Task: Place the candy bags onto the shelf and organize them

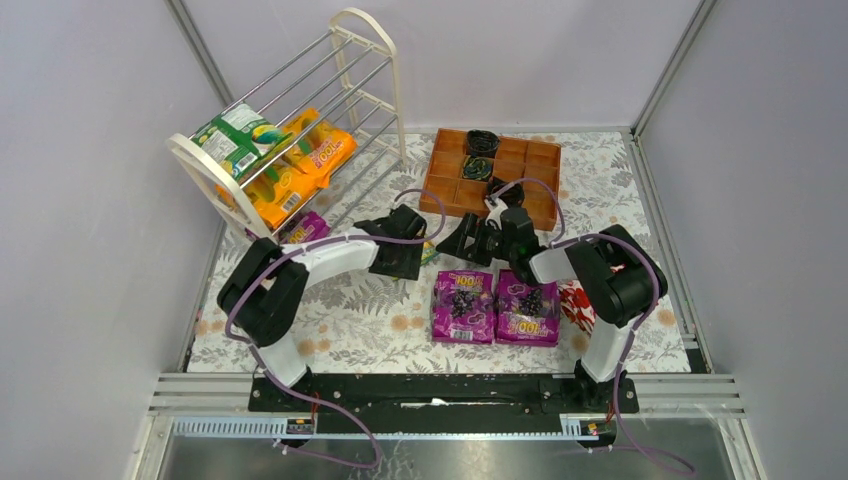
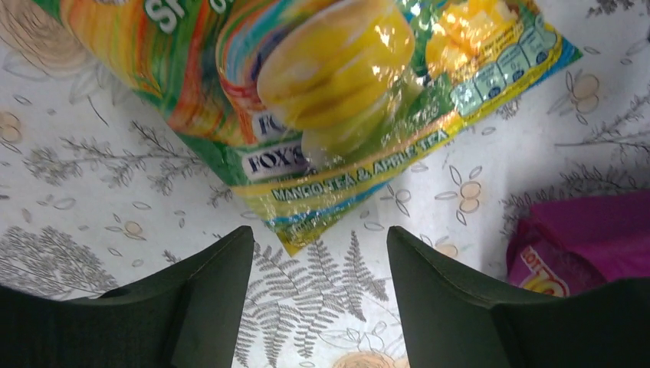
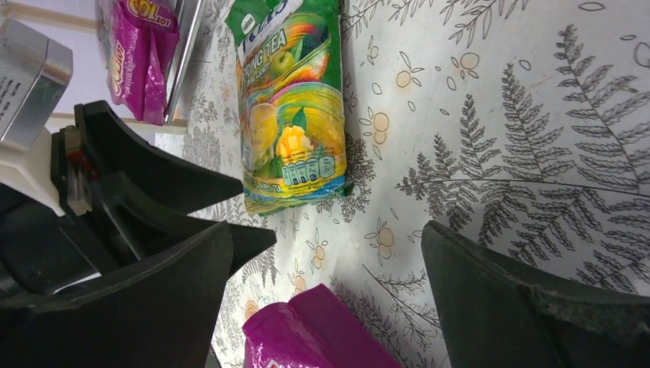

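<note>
**1. Status.** I have the left end effector (image 2: 320,249) low over the floral-print counter (image 1: 340,310). Its jaws are apart at a medium gap w/ nothing between them. The right end effector (image 3: 328,234) sits just beside it, jaws at full spread, empty.

**2. Target pos.** The green fruit-print glossy candy pouch (image 2: 329,100) lies flat on the counter. Its lower corner is just ahead of my left fingertips; I see no contact. Two purple grape-print pouches (image 1: 463,306) lie side by side nearer the arm bases. The cream-white rack shelf w/ silver rods (image 1: 398,100) stands far left. It carries a second green pouch (image 1: 232,135) & orange pouches (image 1: 310,160) on an upper tier, plus one purple pouch (image 1: 305,228) low down.

**3. Handling (my est.).**
- Film pouch: light & soft w/ loose contents, so it will prob. sag & shift when lifted.
- Glossy skin: the glare in the left wrist view suggests smooth, slippery film.
- Not fragile, but hard sweets inside may resist a full pinch.

**4. Grip pt.** Lying flat, the pouch has no edge standing proud of the counter.
- Pref.: take the bottom seam/corner nearest the fingers, w/ one finger sliding under. The seam is thin & firm.
- Alt.: pinch a raised bulge mid-body. This hold risks slip.
- At the shelf: lay the pouch across several rods, since a limp bag could drop between them.
</note>
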Robot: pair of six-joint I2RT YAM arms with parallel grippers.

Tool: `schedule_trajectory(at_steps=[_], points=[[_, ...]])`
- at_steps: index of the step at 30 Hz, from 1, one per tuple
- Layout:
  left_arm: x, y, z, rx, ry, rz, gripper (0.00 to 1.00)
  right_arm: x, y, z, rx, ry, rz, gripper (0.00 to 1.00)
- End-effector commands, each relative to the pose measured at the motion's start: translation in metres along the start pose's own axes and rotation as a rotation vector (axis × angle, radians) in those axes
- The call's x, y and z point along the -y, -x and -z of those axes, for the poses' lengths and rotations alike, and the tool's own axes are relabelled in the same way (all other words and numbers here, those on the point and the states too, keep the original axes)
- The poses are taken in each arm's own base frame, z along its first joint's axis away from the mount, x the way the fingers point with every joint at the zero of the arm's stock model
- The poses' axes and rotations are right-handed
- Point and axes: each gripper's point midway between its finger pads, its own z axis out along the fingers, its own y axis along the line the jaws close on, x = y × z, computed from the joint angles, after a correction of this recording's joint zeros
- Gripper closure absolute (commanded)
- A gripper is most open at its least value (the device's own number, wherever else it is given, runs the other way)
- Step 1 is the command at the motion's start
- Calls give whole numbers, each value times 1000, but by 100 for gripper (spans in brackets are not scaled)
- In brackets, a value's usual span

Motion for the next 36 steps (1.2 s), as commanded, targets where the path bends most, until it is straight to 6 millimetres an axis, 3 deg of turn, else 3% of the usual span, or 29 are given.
schedule_trajectory(at_steps=[1, 5, 9, 15, 20, 23, 27, 30, 36], points=[[-13, 14, -1, 20, 106, -69, 31, -17, 18, 11, 63, 89, 14, 0], [-7, 9, -11, -8, 95, -67, 35, -15, 20, 14, 72, 109, -15, 0], [-4, 5, -19, -16, 92, -54, 45, -14, 19, 13, 68, 107, -25, 0], [8, 10, -16, 8, 31, -20, 80, -9, 18, 9, 61, 91, -48, 0], [26, 26, 0, 58, -61, 20, 98, 3, 18, 3, 70, 43, -113, 0], [41, 38, 14, 91, -135, 53, 100, 4, 16, -3, 60, 40, -187, 0], [62, 50, 29, 119, -245, 89, 100, -11, 18, -14, 65, 85, -293, 0], [71, 52, 33, 109, -288, 92, 100, -26, 18, -25, 57, 115, -332, 0], [83, 54, 43, 119, -366, 87, 100, -33, 10, -43, 71, 28, -380, 0]])
